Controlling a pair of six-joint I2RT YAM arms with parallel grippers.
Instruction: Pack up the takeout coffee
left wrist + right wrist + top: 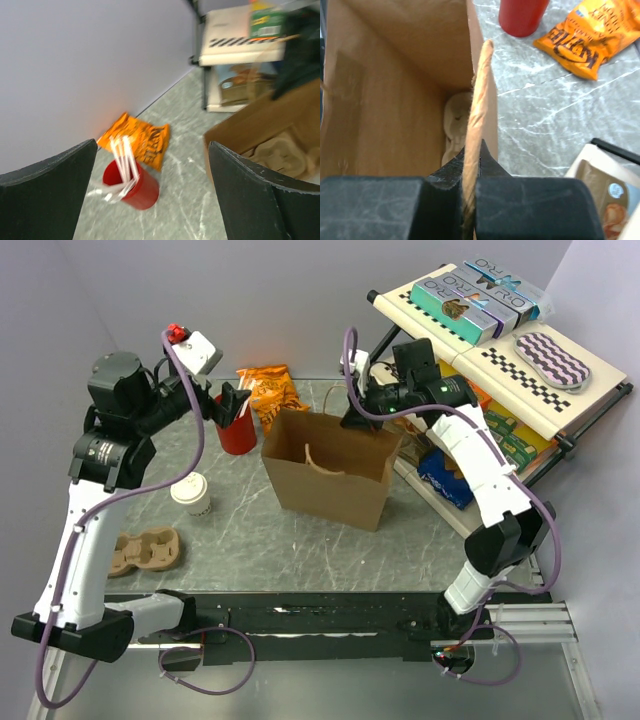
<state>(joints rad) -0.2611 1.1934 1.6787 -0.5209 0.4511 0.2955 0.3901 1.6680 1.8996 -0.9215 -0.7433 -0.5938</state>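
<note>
The takeout coffee (191, 494), a small white lidded cup, stands on the table left of the brown paper bag (325, 465); neither wrist view shows it. My left gripper (232, 403) hangs open above the red cup, up and to the right of the coffee and well apart from it. Seen from the left wrist, the left gripper (152, 165) has nothing between its wide black fingers. My right gripper (356, 415) is at the bag's far rim. In the right wrist view the right gripper (479, 150) is shut on the bag's twisted paper handle (480, 95).
A red cup with white sticks (237, 430) and an orange chip bag (270, 390) lie behind the bag. A pulp cup carrier (147, 550) sits front left, another (455, 122) inside the bag. A rack of boxes (490, 330) stands at the right.
</note>
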